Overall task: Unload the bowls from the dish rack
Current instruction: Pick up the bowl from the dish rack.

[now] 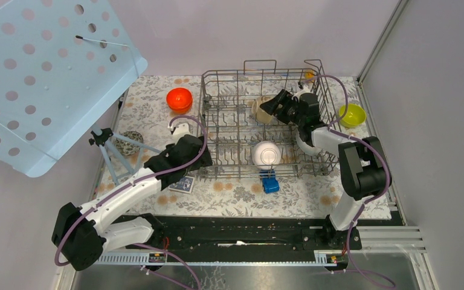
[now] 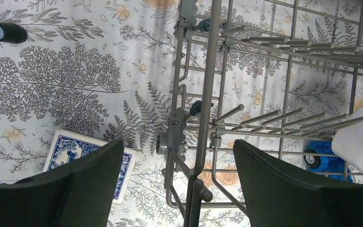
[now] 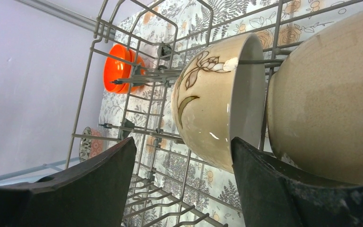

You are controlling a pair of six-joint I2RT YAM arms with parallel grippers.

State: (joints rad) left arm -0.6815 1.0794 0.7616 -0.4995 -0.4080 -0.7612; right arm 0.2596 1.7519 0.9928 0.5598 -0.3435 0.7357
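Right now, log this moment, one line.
right gripper: open, at beige bowls in dish rack | left gripper: open, over rack edge | white bowl: racked | orange-red bowl, yellow-green bowl: out

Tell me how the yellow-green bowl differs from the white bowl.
Colour: the yellow-green bowl is lime, the white bowl plain white. Place: the yellow-green bowl sits on the floral tablecloth right of the dish rack; the white bowl is inside it, near the front. Pose: the yellow-green bowl stands opening up; the white bowl shows its rounded outside. Both are small, round and glossy.
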